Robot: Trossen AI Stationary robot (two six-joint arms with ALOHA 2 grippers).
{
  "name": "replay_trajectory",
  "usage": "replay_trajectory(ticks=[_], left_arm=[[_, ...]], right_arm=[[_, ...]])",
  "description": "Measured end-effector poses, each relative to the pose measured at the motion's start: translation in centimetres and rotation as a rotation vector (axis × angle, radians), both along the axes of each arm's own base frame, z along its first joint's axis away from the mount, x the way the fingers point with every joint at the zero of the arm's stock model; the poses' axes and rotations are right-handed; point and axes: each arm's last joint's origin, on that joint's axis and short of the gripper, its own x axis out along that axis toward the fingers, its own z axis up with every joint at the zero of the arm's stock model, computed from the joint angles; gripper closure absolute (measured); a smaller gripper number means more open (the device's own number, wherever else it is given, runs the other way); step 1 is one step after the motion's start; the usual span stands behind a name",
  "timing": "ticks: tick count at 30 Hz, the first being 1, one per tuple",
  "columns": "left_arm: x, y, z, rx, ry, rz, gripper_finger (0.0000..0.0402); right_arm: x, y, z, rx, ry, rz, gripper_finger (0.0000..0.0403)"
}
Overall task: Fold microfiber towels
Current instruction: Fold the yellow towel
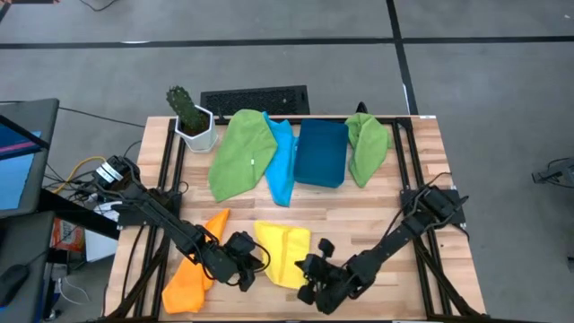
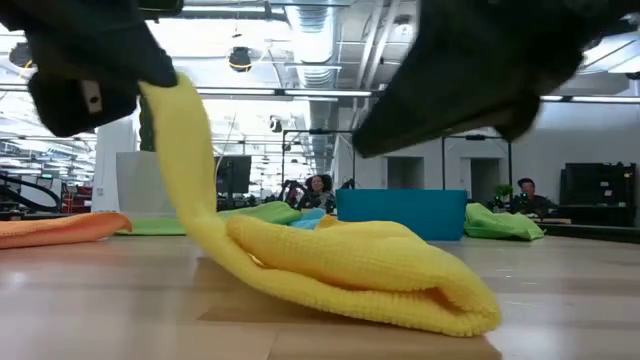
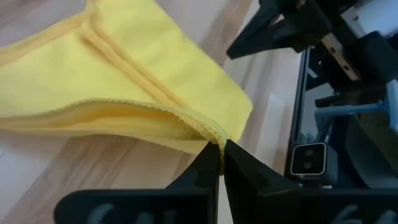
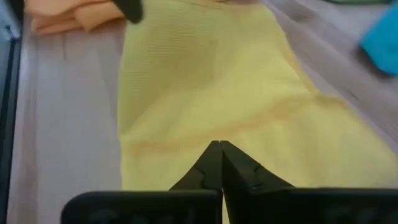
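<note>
A bright yellow microfiber towel [image 1: 282,254] with a fine waffle-like weave lies on a pale, striped butcher-block wooden table [image 1: 377,211]. Beside it is an orange microfiber towel [image 1: 193,274]. Farther back lie a lime green microfiber towel [image 1: 240,154], a light blue microfiber towel [image 1: 282,161], a deep teal-blue rectangular bin [image 1: 322,152] and a second, smaller green towel [image 1: 367,147]. A dark green cactus stands in a white faceted pot [image 1: 195,131]. A black keyboard [image 1: 255,99] sits behind. Both robot arms are black, the floor grey.

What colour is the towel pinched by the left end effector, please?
Yellow; the towel shows best in the left wrist view, pinched by the left end effector.
</note>
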Motion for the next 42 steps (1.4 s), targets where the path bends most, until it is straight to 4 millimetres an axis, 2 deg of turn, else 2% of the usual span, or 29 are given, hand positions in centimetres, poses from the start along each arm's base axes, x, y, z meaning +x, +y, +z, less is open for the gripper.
replay_trajectory(ticks=[5,8,11,13,18,22,26,33,38,42], left_arm=[[0.5,0.4,-0.4,-0.005,0.014,-0.009,0.0399],[1.1,0.2,-1.0,-0.022,0.01,-0.032,0.04],[1.8,-0.1,-1.5,-0.031,0.01,-0.058,0.04],[2.2,-0.3,-1.6,-0.016,0.029,-0.075,0.0401],[3.4,-1.1,-0.4,0.052,0.057,-0.135,0.0401],[4.3,-1.6,0.3,0.108,0.08,-0.181,0.0401],[4.9,-1.8,0.5,0.143,0.08,-0.206,0.0401],[6.1,-1.7,-0.5,0.106,0.095,-0.255,0.0401],[6.5,-1.7,-0.9,0.117,0.111,-0.257,0.0401],[6.7,-1.5,-0.7,0.112,0.094,-0.252,0.0401]], right_arm=[[-1.4,0.4,-0.9,0.062,0.023,-0.053,0.0382],[-1.5,0.1,-1.2,0.055,0.025,-0.065,0.0377],[-1.1,-0.4,-1.4,0.046,0.036,-0.071,0.0376],[-0.4,-0.7,-2.4,0.05,0.058,-0.066,0.0379],[0.7,-1.4,-4.6,0.073,0.092,-0.074,0.0383],[1.4,-1.7,-5.0,0.1,0.078,-0.073,0.0377],[1.7,-1.9,-5.0,0.095,0.074,-0.056,0.0373],[2.2,-2.3,-4.7,0.095,0.065,-0.049,0.0381],[1.8,-2.1,-2.6,0.079,0.022,-0.04,0.038],[0.7,-1.3,-1.6,0.058,0.032,-0.022,0.038]])
